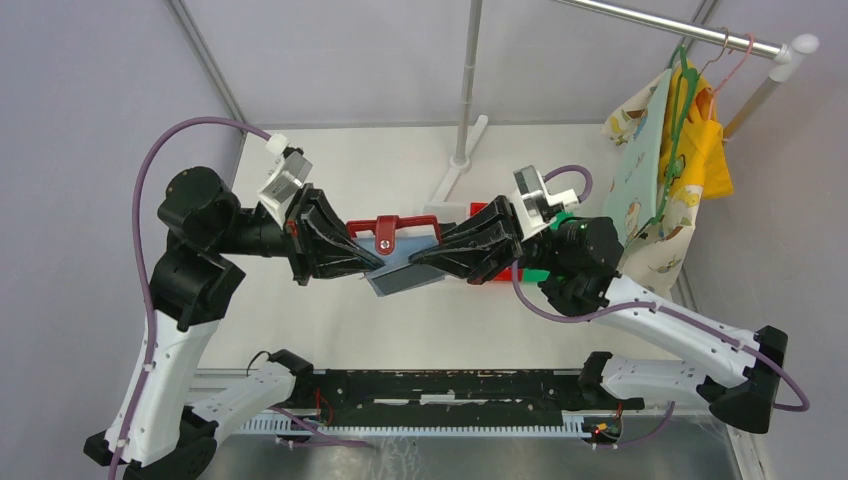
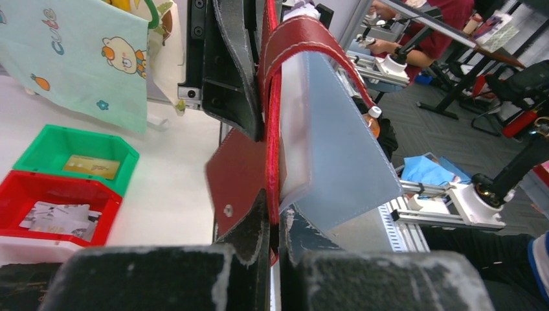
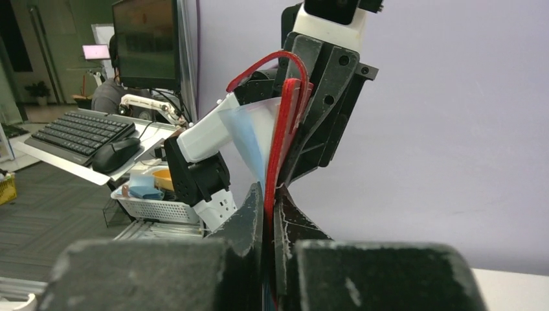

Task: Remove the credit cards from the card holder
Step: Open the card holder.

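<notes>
The red card holder (image 1: pixel 400 232) hangs in the air above the middle of the table, folded open, its grey-blue pocketed flap (image 1: pixel 405 277) drooping toward me. My left gripper (image 1: pixel 372 262) is shut on its left end. In the left wrist view the red cover (image 2: pixel 236 175) and the grey-blue flap (image 2: pixel 336 162) spread to either side of the left gripper (image 2: pixel 277 217). My right gripper (image 1: pixel 417 258) is shut on the right end, with the red edge (image 3: pixel 272 162) pinched in the right gripper (image 3: pixel 268 191). A golden-tan credit card (image 2: pixel 90 166) lies in the green bin (image 2: pixel 39 146).
A red bin (image 2: pixel 26 184) holding pale flat pieces stands beside the green one, with a white bin (image 2: pixel 32 243) nearer. In the top view these bins (image 1: pixel 505 274) sit under my right arm. A clothes rail with hangers and printed cloth (image 1: pixel 655 170) stands back right; its pole foot (image 1: pixel 455 172) is behind the holder.
</notes>
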`<action>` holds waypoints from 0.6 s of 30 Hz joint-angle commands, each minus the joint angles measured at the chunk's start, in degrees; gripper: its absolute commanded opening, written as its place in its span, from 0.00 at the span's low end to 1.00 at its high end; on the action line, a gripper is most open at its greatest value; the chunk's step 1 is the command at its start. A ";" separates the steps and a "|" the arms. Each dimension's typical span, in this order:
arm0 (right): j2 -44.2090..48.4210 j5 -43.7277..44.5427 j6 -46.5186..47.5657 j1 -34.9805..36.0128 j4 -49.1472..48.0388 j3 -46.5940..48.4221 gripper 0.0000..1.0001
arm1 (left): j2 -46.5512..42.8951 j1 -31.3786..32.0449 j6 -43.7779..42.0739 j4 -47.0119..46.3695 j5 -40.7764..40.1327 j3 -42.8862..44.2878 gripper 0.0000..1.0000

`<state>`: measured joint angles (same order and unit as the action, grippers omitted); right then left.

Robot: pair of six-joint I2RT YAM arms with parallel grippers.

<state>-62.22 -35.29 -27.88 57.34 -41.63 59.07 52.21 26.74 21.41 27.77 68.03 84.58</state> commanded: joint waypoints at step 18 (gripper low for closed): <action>4.36 11.16 -2.66 0.25 6.21 -0.10 0.00 | -3.10 -0.02 -7.07 -0.88 -10.44 -0.20 0.65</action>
<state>-55.61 -24.56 -27.53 57.43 -35.35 57.89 50.37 26.74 5.21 40.16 62.76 87.44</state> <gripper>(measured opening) 0.037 0.713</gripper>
